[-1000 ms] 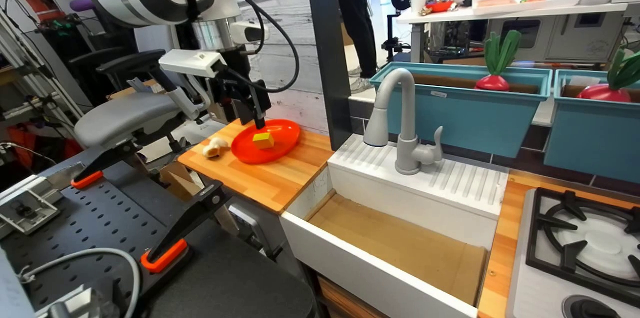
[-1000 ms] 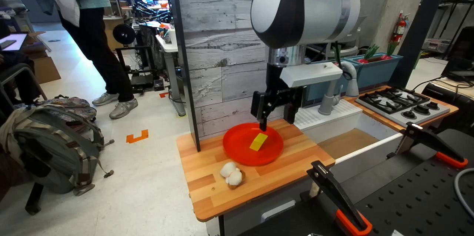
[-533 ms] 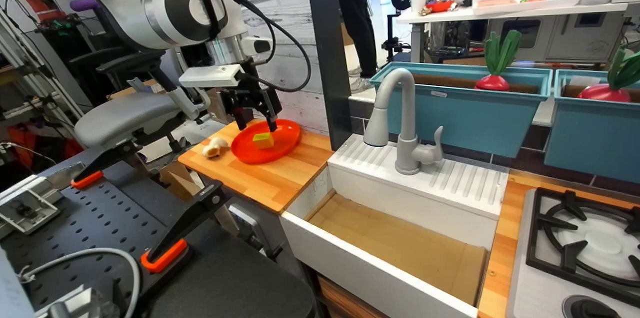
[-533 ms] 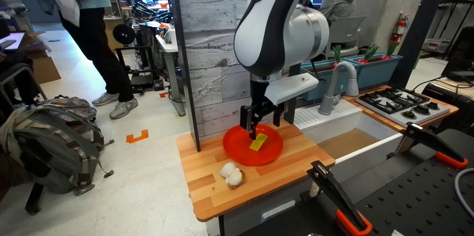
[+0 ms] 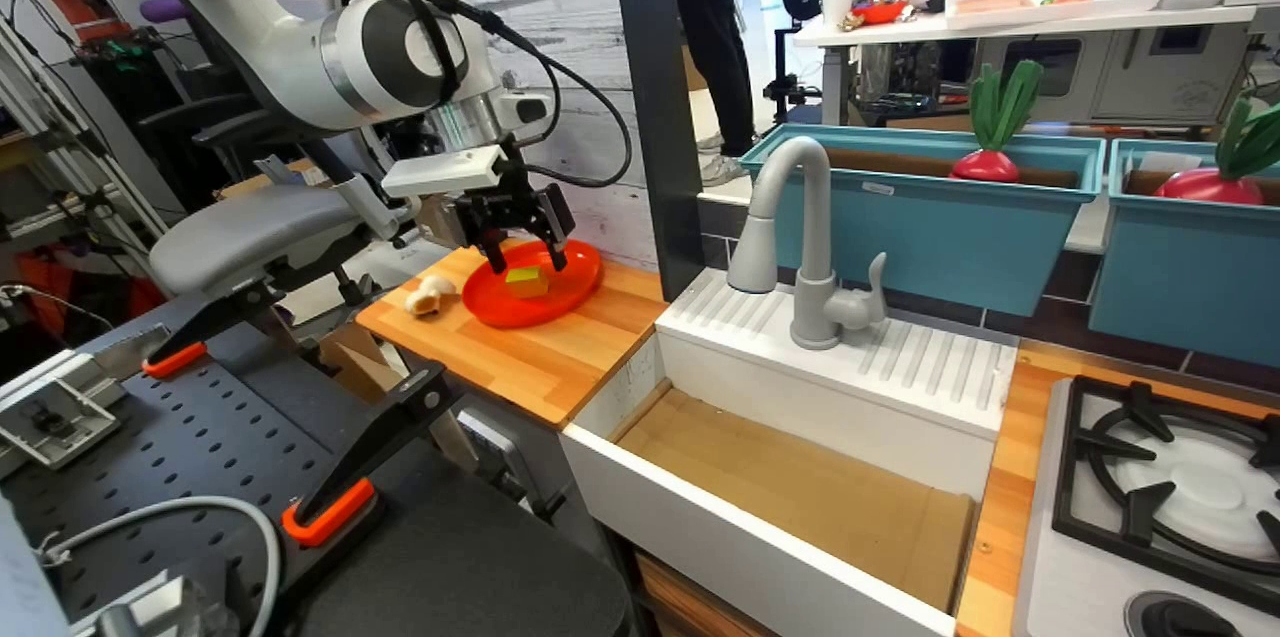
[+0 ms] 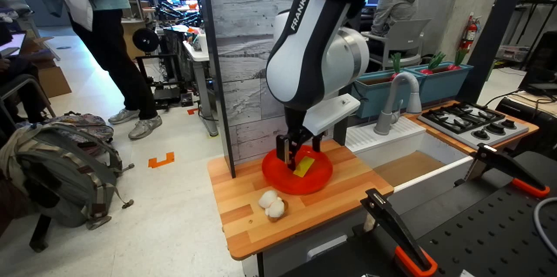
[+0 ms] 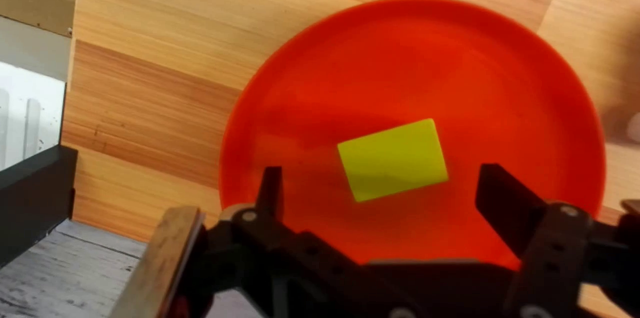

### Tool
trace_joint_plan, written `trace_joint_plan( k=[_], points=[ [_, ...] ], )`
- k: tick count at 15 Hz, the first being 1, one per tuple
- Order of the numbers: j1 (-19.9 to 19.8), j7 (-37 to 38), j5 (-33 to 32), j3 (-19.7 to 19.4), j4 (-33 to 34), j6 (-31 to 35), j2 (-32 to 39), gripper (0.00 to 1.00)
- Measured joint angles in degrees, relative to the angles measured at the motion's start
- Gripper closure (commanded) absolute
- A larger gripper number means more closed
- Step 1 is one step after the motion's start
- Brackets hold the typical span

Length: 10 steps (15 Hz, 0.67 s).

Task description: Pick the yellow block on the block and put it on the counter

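Orange-red, the round dish [image 7: 425, 73] holds the yellow block [image 7: 393, 160]; the hand [image 7: 382, 173] hangs above, spread wide.

The arm [image 5: 265, 52] is showing rounded white shells [image 6: 283, 75] with black panels [image 6: 313, 75], and FRANKA lettering [image 6: 301, 11] is standing out in an exterior view. Black cables [image 5: 490, 20] are curving alongside. A silvery collar [image 5: 468, 123] is gleaming above a long white boxy housing [image 5: 442, 173]. The gripper [image 5: 528, 267] is looking black and angular, and round screws [image 7: 569, 210] are dotting it in the wrist view
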Motion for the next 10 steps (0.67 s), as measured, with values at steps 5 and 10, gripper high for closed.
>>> trace_joint_plan(
  k=[5, 10],
  points=[
    [-0.02, 0.0, -0.05, -0.26, 1.96, 0.0, 1.51, 0.73],
    [-0.38, -0.08, -0.04, 0.23, 2.25, 0.04, 1.63, 0.79]
  ],
)
